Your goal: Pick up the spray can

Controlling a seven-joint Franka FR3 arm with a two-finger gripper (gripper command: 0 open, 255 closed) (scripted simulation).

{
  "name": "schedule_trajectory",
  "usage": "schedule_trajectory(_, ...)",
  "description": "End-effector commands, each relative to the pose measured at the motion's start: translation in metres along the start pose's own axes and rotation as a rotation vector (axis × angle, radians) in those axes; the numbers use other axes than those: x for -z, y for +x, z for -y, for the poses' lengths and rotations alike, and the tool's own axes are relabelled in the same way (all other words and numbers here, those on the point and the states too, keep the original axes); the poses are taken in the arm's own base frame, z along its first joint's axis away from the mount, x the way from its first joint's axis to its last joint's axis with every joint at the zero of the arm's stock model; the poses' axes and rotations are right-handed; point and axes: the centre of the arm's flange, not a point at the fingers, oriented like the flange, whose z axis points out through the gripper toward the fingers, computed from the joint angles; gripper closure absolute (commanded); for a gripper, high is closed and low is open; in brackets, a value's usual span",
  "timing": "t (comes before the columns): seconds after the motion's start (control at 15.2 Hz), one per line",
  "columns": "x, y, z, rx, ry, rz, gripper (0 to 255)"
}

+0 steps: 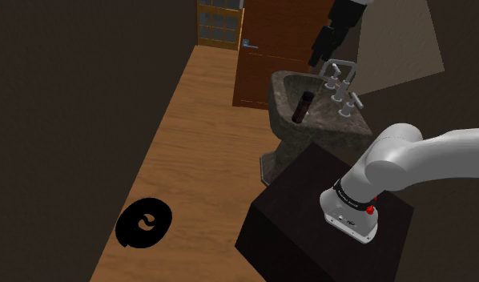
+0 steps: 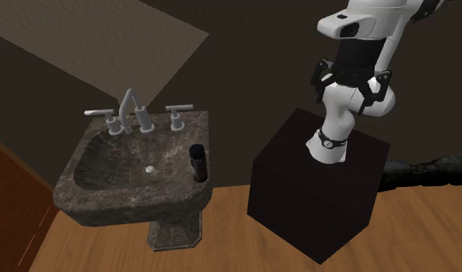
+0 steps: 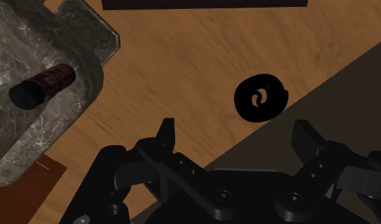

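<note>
Two black fingers point(image 3: 166, 135) of our gripper point(image 3: 237, 135) stand wide apart with nothing between them, above the wooden floor point(image 3: 183, 70). Farther off, the dark spray can point(image 3: 46, 84) leans inside the stone sink point(image 3: 87, 28) against its rim. In the shoulder view we see it at seven o'clock from the gripper.

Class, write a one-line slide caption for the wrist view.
Open fingers above the wood floor, apart from the dark can in the marbled sink.
</note>
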Motion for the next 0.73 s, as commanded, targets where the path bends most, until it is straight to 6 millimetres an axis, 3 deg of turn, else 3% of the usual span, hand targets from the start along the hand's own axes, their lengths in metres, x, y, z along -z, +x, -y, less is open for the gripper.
schedule_trajectory(0.0, 0.000, 0.000, 0.000, 0.000, 0.000, 0.000, 0)
schedule_trajectory(0.66, -0.071, 0.030, -0.107, 0.000, -0.002, 0.009, 0)
